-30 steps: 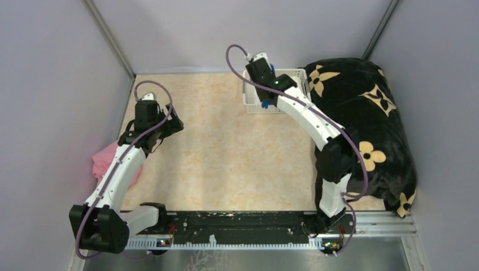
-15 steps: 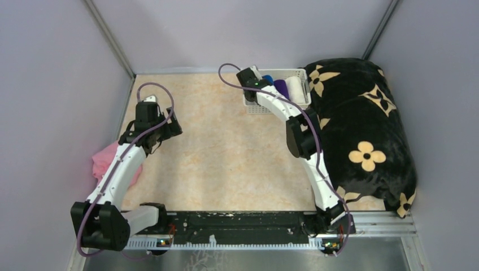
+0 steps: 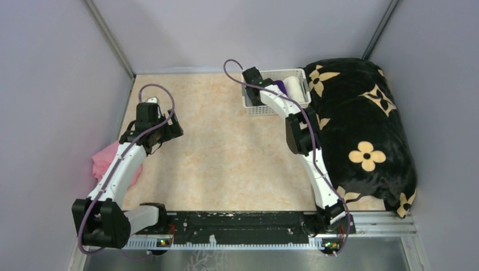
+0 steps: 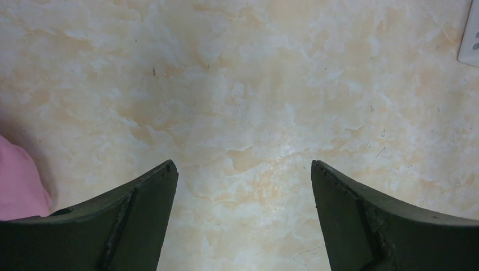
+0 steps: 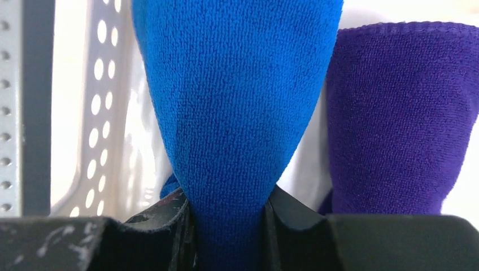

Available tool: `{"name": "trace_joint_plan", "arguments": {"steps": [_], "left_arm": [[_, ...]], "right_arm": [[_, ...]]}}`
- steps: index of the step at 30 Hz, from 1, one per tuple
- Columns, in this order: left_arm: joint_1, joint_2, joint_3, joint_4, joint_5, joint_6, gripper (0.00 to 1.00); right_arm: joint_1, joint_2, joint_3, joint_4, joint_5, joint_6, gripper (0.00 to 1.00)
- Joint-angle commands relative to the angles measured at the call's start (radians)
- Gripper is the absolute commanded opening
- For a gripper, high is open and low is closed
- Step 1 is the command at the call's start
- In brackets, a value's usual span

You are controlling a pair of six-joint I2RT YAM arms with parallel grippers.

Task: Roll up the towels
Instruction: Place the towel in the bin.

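Marbled beige tabletop (image 3: 220, 147), one white basket (image 3: 255, 107), three towels: blue towel (image 5: 237, 113), purple towel (image 5: 401, 118), cream towel (image 3: 294, 88). Right gripper (image 5: 226, 209) pinching blue towel. Left gripper (image 4: 242, 172) spread wide, holding nothing.

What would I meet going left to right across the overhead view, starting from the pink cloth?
pink cloth → left gripper, open over bare table → white basket with the right gripper shut on the blue towel → purple towel → cream-white towel → black flowered blanket.
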Motion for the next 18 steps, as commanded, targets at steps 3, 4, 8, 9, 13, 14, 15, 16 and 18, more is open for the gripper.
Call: {"name": "trace_joint_plan", "arguments": {"steps": [3, 4, 8, 9, 13, 14, 15, 16, 18], "left_arm": [[0.012, 0.012, -0.009, 0.005, 0.036, 0.006, 0.93], [0.014, 0.014, -0.009, 0.005, 0.039, 0.004, 0.93], [0.018, 0.022, -0.008, 0.005, 0.058, 0.004, 0.93], [0.02, 0.025, -0.008, 0.005, 0.064, 0.005, 0.93], [0.026, 0.03, -0.009, 0.005, 0.079, 0.004, 0.93], [0.028, 0.032, -0.009, 0.005, 0.082, 0.004, 0.93], [0.028, 0.032, -0.009, 0.005, 0.083, 0.003, 0.93], [0.029, 0.032, -0.008, 0.005, 0.085, 0.004, 0.93], [0.03, 0.033, -0.009, 0.006, 0.09, 0.005, 0.93]], "right_arm": [[-0.03, -0.008, -0.013, 0.097, -0.282, 0.12, 0.11], [-0.036, -0.014, -0.027, 0.116, -0.324, 0.136, 0.13], [-0.059, -0.014, -0.055, 0.156, -0.457, 0.179, 0.2], [-0.063, -0.007, -0.052, 0.152, -0.48, 0.184, 0.22], [-0.078, 0.006, -0.049, 0.115, -0.57, 0.205, 0.3], [-0.081, 0.003, -0.052, 0.102, -0.577, 0.208, 0.31], [-0.082, -0.002, -0.054, 0.088, -0.581, 0.211, 0.32], [-0.085, -0.01, -0.056, 0.068, -0.583, 0.216, 0.33], [-0.092, -0.026, -0.065, 0.049, -0.61, 0.223, 0.34]]}}
